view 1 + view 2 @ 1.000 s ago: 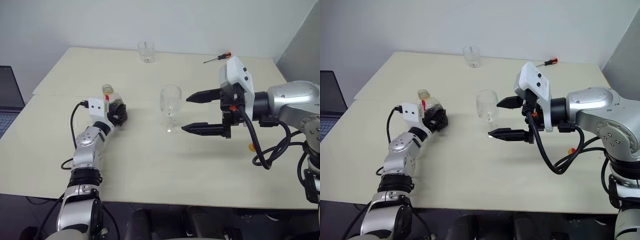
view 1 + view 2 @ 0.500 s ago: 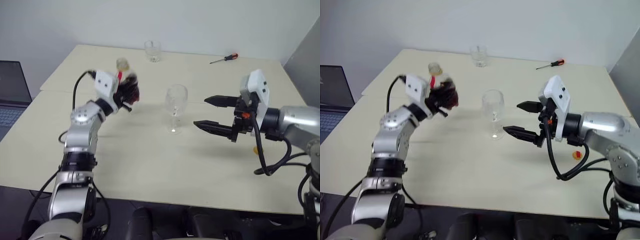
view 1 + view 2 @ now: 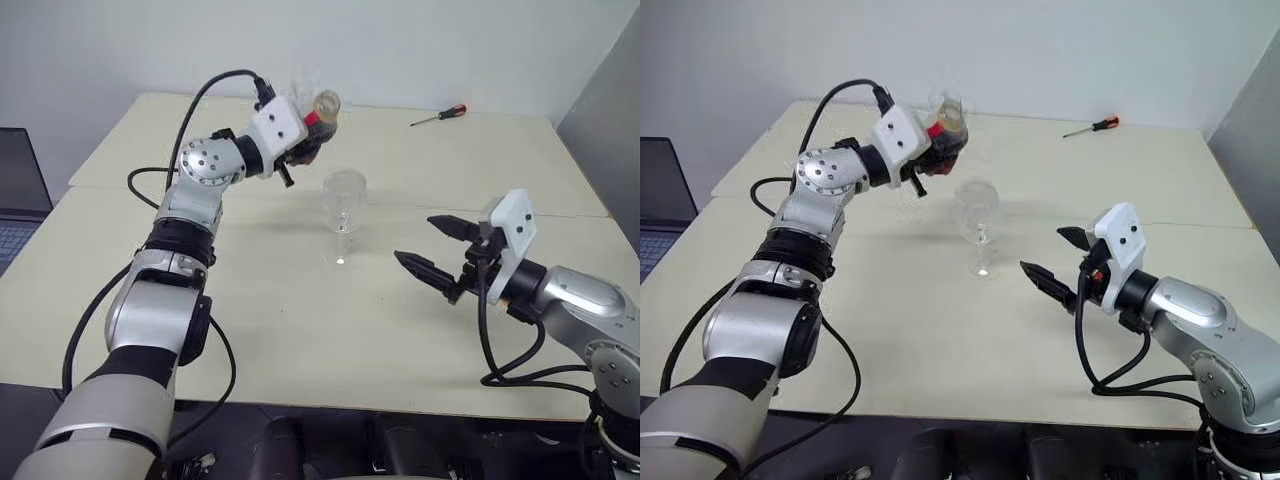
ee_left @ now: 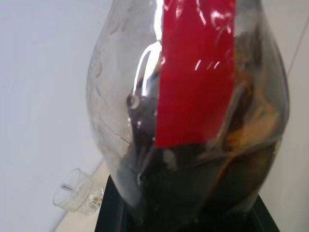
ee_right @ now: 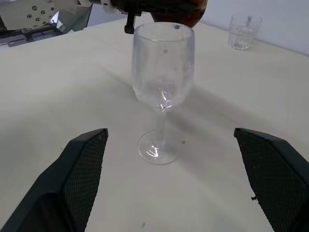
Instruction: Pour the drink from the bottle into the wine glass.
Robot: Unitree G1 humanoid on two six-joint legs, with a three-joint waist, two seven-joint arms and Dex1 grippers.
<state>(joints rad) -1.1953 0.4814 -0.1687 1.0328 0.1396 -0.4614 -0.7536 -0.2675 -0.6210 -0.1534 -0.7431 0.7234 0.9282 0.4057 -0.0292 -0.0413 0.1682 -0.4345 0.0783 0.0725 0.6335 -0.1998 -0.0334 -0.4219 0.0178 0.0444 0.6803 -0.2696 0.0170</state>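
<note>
Two arms reach over the pale table (image 3: 300, 340) in front of you. Your left arm rises from the lower left of the head view, bends at the elbow and stretches toward the upper middle of the frame. Its left gripper (image 3: 305, 140) points roughly level and toward the right, with its fingers clamped tight on the bottle (image 3: 315, 120). The bottle is lifted off the table and tipped, its uncapped mouth aimed to the right, up and just left of the rim of the wine glass (image 3: 343, 205). In the left wrist view the bottle's clear bulging body shows a red label strip (image 4: 195, 72) and the drink (image 4: 193, 179), dark brown, pooled in its lower part.

The wine glass stands upright near the middle of the frame, on its round foot. It looks empty.

Your right arm enters from the lower right, forearm lying low and pointing left. The right gripper (image 3: 435, 250) has its two black fingers spread wide and holds nothing. It sits to the right of the glass, apart from it. In the right wrist view the glass stands between and beyond the two fingers (image 5: 84, 164).

A short tumbler (image 5: 244, 31) is near the table's far edge. A screwdriver (image 3: 437, 115) lies at the upper right.
</note>
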